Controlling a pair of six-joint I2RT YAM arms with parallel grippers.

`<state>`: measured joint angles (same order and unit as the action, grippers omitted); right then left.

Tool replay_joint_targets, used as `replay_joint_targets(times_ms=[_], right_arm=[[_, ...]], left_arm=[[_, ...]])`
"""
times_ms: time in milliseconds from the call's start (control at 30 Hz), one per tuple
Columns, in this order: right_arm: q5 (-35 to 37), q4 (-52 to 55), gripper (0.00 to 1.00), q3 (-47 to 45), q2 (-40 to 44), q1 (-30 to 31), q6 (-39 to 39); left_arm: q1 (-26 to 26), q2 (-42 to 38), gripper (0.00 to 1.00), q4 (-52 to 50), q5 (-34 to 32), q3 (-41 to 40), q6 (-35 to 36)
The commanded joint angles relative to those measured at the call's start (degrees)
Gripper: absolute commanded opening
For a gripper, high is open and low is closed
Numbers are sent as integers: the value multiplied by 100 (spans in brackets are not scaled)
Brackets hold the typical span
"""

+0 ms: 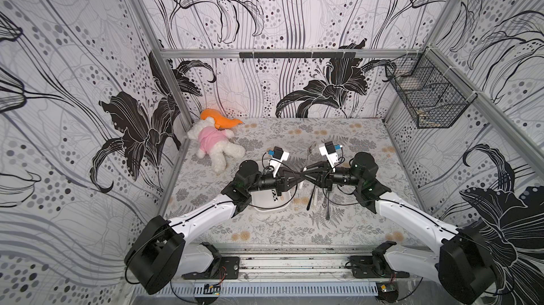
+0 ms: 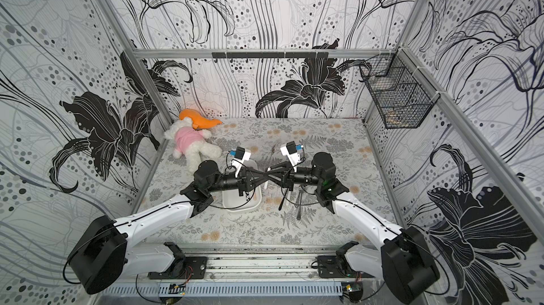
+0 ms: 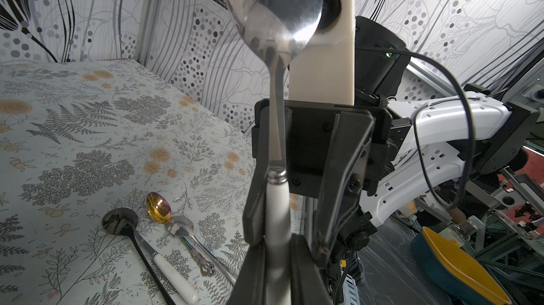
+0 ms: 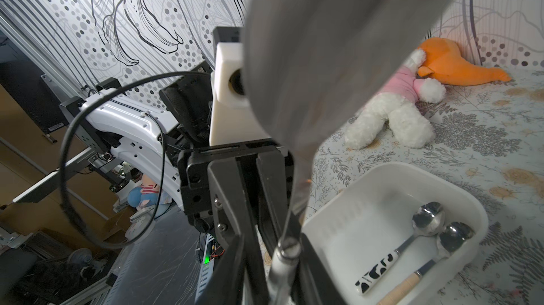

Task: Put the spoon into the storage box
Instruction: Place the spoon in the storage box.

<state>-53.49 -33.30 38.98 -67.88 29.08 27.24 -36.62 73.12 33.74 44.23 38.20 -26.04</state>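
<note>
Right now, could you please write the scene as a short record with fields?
left gripper: shut on spoon, white handle, bowl up
right gripper: open, one finger each side of spoon
box: holds cow-handle spoon, wood-handle spoon
table: black spoon, gold spoon, other cutlery

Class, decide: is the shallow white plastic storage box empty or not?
Not empty. The white plastic storage box holds two metal spoons: a cow-patterned-handled spoon and a wooden-handled spoon.

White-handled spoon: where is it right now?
In the left wrist view the white-handled spoon stands bowl-up in the left gripper, mid-table, between the storage box and the loose spoons.
</note>
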Motion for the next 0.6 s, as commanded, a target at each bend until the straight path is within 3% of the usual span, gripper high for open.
replay_joint_targets(times_ms=[0, 200, 400, 567], right_arm=[[52, -192, 28, 223, -94, 42, 84], [120, -180, 25, 227, -33, 40, 97], [121, -112, 34, 294, -85, 40, 133], [116, -115, 28, 294, -94, 41, 174]], left_arm=[[-81, 52, 0, 204, 429, 38, 7], [-70, 27, 0, 48, 517, 25, 88], [-55, -17, 0, 10, 508, -5, 114], [-38, -30, 0, 19, 517, -14, 92]])
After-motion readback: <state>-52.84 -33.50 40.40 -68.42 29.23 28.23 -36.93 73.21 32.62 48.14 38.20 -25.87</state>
